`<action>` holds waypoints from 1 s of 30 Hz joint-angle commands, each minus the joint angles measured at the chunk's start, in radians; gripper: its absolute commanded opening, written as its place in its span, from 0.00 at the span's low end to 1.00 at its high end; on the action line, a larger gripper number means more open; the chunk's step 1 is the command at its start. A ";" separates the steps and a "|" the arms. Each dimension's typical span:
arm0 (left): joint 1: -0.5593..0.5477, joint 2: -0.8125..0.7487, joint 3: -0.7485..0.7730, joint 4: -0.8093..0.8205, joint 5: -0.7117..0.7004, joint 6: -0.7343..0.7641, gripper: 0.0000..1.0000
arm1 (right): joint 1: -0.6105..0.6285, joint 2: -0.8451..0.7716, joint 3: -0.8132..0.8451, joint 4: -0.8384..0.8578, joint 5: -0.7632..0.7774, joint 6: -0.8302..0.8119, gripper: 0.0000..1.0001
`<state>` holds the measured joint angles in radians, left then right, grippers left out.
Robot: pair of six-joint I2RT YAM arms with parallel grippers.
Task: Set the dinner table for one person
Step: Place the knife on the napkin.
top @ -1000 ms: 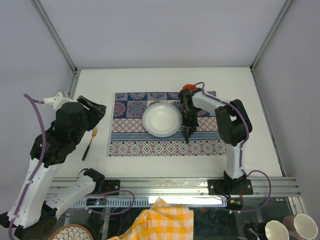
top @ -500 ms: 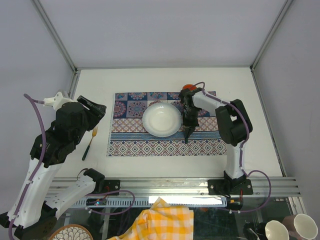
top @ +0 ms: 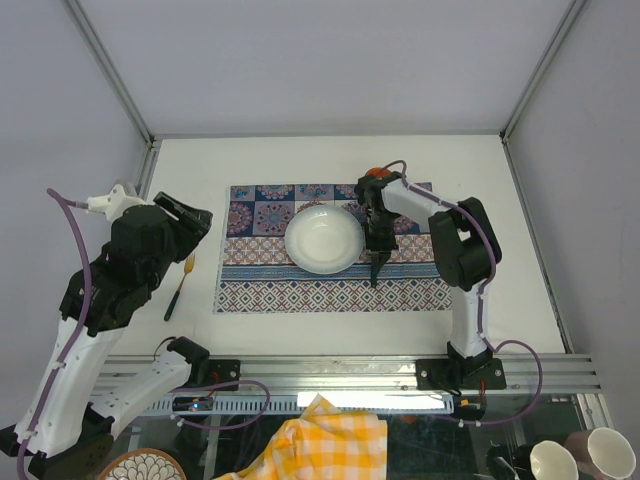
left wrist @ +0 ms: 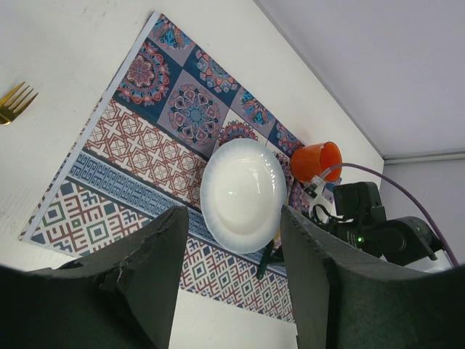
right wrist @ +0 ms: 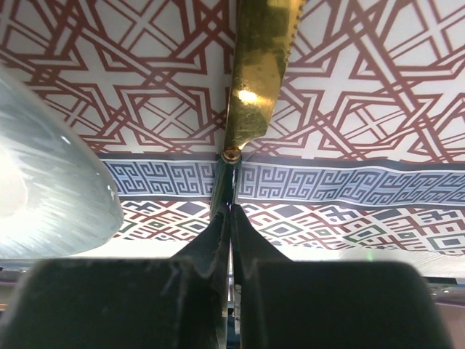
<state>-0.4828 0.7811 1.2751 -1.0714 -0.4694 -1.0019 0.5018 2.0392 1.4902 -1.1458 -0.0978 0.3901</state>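
On the white dinner table (top: 300, 160) lies a blue-and-purple patterned cloth (top: 330, 292) with a white plate (top: 323, 239) on it. Just right of the plate lies a knife (right wrist: 258, 65) with a gold blade and a dark green handle (right wrist: 224, 185). My right gripper (right wrist: 231, 211) is shut just above that handle, low over the cloth (right wrist: 349, 123). In the top view the right gripper (top: 377, 252) stands right of the plate, in front of an orange cup (top: 377, 175). My left gripper (left wrist: 232, 218) hangs open and empty, high over the table's left side. A gold fork (top: 178, 285) lies left of the cloth.
A yellow checked cloth (top: 330, 440), two pale cups (top: 555, 460) and a patterned bowl (top: 140, 465) sit below the front rail. Aluminium frame rails edge the table. The left wrist view shows the plate (left wrist: 243, 193), the cup (left wrist: 316, 160) and the fork's tines (left wrist: 16, 102).
The right gripper's jaws have shut just above the knife handle. The left arm has not moved.
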 commanded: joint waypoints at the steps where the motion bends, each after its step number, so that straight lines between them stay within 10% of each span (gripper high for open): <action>1: 0.006 -0.012 -0.008 0.044 0.005 0.017 0.55 | 0.000 0.023 0.036 0.028 0.058 -0.028 0.00; 30: 0.006 -0.009 -0.023 0.048 0.011 0.013 0.56 | 0.011 -0.055 0.082 -0.020 0.074 0.030 0.19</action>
<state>-0.4828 0.7723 1.2522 -1.0691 -0.4686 -1.0019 0.5083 2.0563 1.5219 -1.1759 -0.0383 0.3992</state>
